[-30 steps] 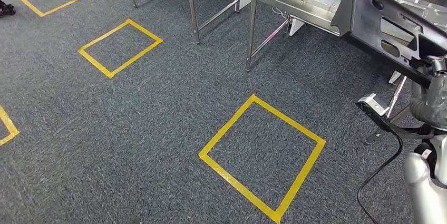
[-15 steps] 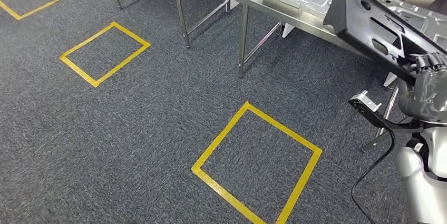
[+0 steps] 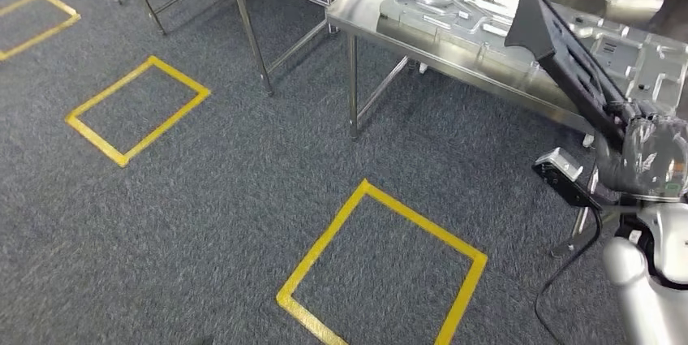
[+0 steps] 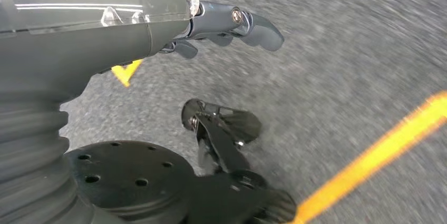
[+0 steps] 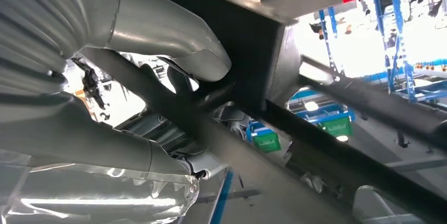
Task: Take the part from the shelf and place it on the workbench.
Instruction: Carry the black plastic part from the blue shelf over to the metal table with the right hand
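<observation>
Your robot's view is swinging toward the workbench (image 3: 369,16): against a second ago the yellow floor squares (image 3: 381,268) are sliding toward seven o'clock and the steel top is filling more of the one o'clock area, so I judge you are closing in for the placement, with the set-down not yet done. Your left hand (image 4: 232,23) is hanging over the carpet, fingers loosely curled and holding nothing. At three o'clock your right hand (image 3: 649,154) is gripping the long black part (image 3: 568,57), carrying it tilted above the bench edge.
</observation>
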You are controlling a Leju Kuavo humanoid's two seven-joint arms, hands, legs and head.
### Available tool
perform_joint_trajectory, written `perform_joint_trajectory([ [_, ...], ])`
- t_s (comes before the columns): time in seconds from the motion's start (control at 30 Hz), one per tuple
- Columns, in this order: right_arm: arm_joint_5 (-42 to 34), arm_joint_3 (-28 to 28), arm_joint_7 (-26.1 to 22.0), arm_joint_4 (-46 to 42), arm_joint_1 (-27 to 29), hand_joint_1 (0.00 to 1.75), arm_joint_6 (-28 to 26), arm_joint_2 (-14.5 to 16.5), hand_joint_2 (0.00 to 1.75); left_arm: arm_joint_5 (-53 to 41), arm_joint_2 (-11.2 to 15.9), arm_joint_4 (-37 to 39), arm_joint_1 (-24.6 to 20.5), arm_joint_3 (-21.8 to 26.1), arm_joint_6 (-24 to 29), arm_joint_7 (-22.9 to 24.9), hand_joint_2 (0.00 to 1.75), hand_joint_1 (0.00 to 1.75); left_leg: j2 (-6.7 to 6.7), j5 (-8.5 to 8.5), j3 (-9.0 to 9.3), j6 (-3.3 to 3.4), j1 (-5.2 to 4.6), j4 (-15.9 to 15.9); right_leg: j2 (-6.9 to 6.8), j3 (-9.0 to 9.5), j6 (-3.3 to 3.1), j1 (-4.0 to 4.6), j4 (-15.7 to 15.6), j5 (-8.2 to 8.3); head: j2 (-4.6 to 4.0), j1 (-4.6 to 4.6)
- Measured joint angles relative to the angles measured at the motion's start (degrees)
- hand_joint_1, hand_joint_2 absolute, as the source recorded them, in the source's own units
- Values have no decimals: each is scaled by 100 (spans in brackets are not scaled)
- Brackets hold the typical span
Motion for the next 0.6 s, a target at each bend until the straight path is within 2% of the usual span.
perform_joint_trajectory([
  [0.03,-27,1,-21,-1,9,175,9,2,175,4,2,0,-1,-1,-1,-10,175,0,0,-207,-283,-2,-4,289,24,110,-18,7,-3,-95,0,-1],
  [0.07,-54,1,-46,0,26,175,19,3,175,8,5,1,4,-1,1,-22,175,0,0,-496,-515,0,-9,435,49,228,-27,13,-5,-190,-1,-1],
  [0.1,-82,2,-67,0,41,175,27,4,175,12,8,1,11,-2,2,-33,175,0,0,-768,-692,10,-17,447,77,351,-29,18,-6,-287,-1,-1],
  [0.13,-108,2,-85,1,49,175,36,5,175,14,13,1,17,-2,4,-36,175,0,0,-936,-818,28,-24,341,102,479,-26,21,-7,-385,-1,-1],
  [0.17,-130,2,-95,3,53,175,43,5,175,10,18,1,24,-2,10,-33,175,0,0,-907,-890,59,-34,121,121,609,-16,23,-8,-483,-1,-2],
  [0.2,-151,2,-100,8,56,175,49,5,175,6,24,1,34,-2,20,-28,175,0,0,-623,-925,109,-53,-193,132,737,-4,27,-15,-583,-1,-2],
  [0.27,-174,4,-114,35,74,175,57,10,175,-1,35,8,69,-2,44,-13,175,0,-19,269,-929,197,-99,-753,160,973,49,50,-31,-775,-1,-1],
  [0.3,-179,5,-125,49,78,175,61,14,175,-1,37,11,77,-3,50,-7,175,0,-31,586,-903,227,-118,-900,174,1063,85,68,-61,-857,-1,-1],
  [0.33,-185,6,-134,58,75,175,64,18,175,2,37,15,76,-3,54,-2,175,0,-45,708,-868,247,-122,-953,190,1124,132,80,-48,-882,-1,0],
  [0.37,-190,6,-143,58,63,175,66,18,175,2,30,14,62,-3,55,-1,175,0,-51,662,-804,271,-117,-967,201,1143,175,81,-9,-868,-1,-1],
  [0.43,-198,5,-153,50,28,175,65,11,175,2,17,12,39,-4,57,-2,175,0,-61,602,-659,347,-103,-1031,174,1033,238,63,319,-746,-2,2],
  [0.5,-205,4,-159,48,0,175,62,7,175,-1,12,11,21,-4,58,-2,175,0,-68,513,-506,408,-98,-1077,132,626,265,55,934,-755,-2,5],
  [0.53,-208,4,-161,50,-6,175,62,7,175,-2,10,11,17,-4,60,1,175,0,-75,454,-428,429,-100,-1093,122,355,276,58,1255,-867,-1,3],
  [0.57,-210,4,-161,56,-5,175,63,7,175,-3,4,11,17,-4,62,4,175,0,-84,386,-341,443,-104,-1106,119,88,283,61,1497,-1052,-1,3],
  [0.6,-210,4,-163,63,-2,175,63,7,175,-6,-3,11,22,-4,69,10,175,0,-96,310,-244,450,-107,-1116,119,-130,284,61,1611,-1253,-1,3],
])
